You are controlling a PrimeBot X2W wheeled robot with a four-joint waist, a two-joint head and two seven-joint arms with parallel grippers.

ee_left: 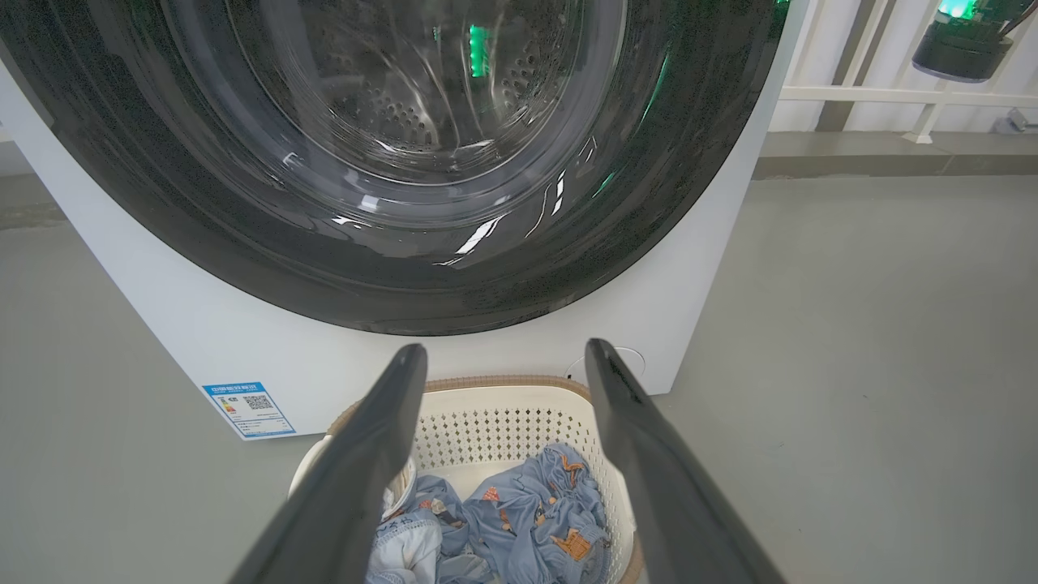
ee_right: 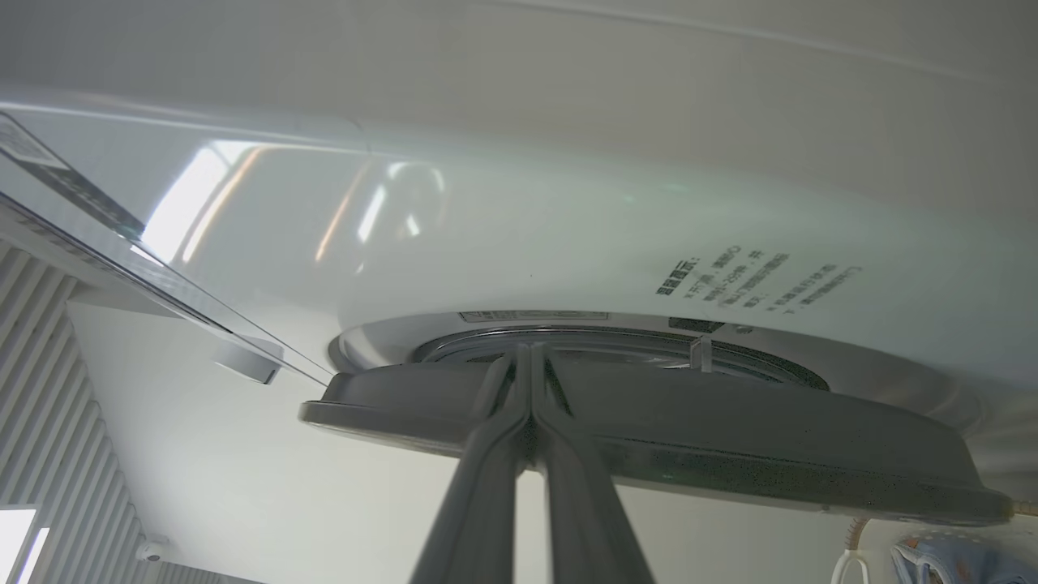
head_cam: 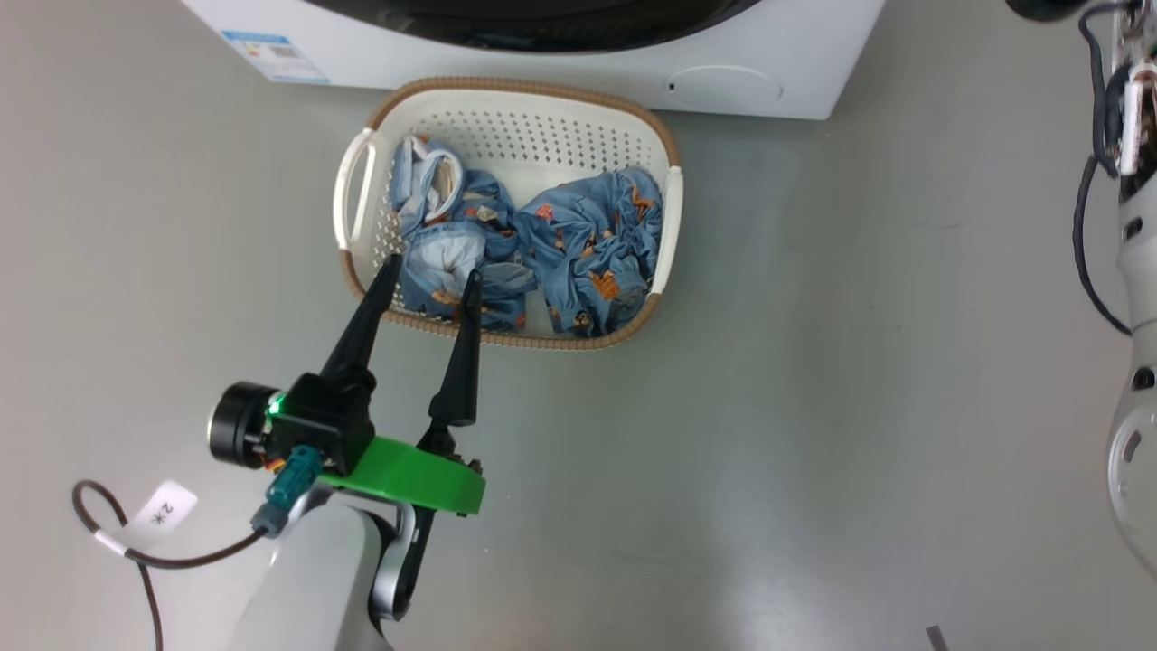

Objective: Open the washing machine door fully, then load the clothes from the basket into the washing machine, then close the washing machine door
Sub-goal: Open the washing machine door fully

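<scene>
1. Cannot see the washing machine (head_cam: 560,63) above its lowest front strip in the head view; cut by the top edge.
2. Cannot read the blue label sticker (head_cam: 274,56); print too small.
3. Lose part of the clothes (head_cam: 578,244) and the near rim of the basket (head_cam: 524,127) behind the left gripper (head_cam: 434,266).
4. Cannot tell whether the pressed-together right gripper (ee_right: 529,350) tips touch the washing machine door (ee_right: 730,454) rim.
5. Cannot read the grey lettering (ee_right: 754,276) on the casing; too small.
6. Cut at the head view's right edge: the right arm (head_cam: 1130,271).

Pale forearm (head_cam: 307,579), green wrist bracket (head_cam: 416,477), black claw fingers (head_cam: 366,316), dark cable (head_cam: 136,553)
</scene>
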